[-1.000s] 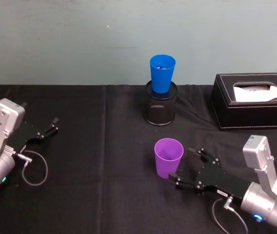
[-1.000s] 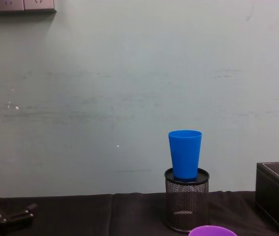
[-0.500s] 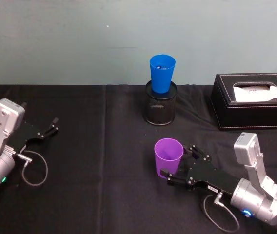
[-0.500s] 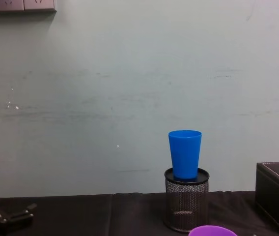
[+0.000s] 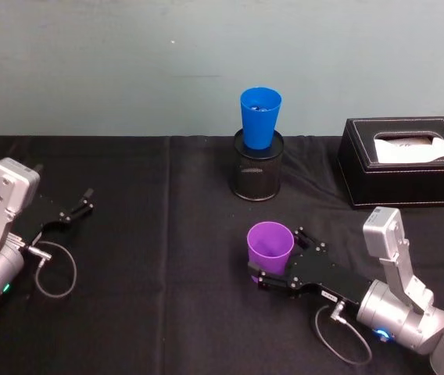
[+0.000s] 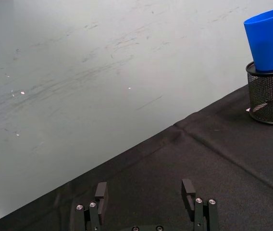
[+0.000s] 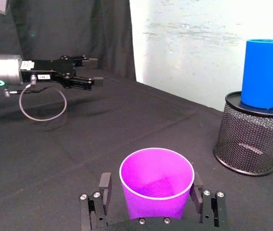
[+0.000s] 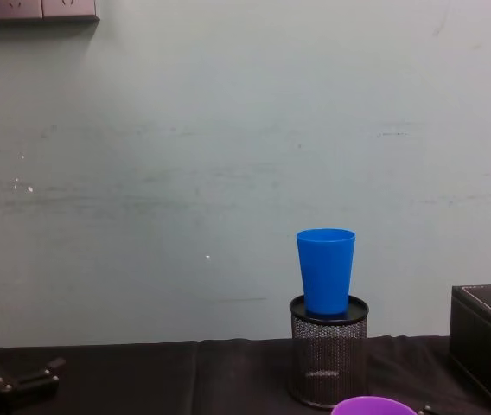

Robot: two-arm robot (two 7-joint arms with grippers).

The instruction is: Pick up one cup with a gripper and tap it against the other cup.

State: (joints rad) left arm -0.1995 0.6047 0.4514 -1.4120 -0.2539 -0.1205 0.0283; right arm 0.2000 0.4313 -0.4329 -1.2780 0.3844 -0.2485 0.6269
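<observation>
Head view: right gripper [image 5: 277, 255] straddles cup [image 5: 268, 237]

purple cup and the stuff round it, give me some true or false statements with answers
The purple cup stands upright on the black tablecloth. True.
The blue cup lies on its side beside the mesh pen holder. False: it stands upright on top of the holder.
The right gripper is open, one finger on each side of the purple cup. True.
The left gripper holds the blue cup. False: it is open and empty, far to the left.
</observation>
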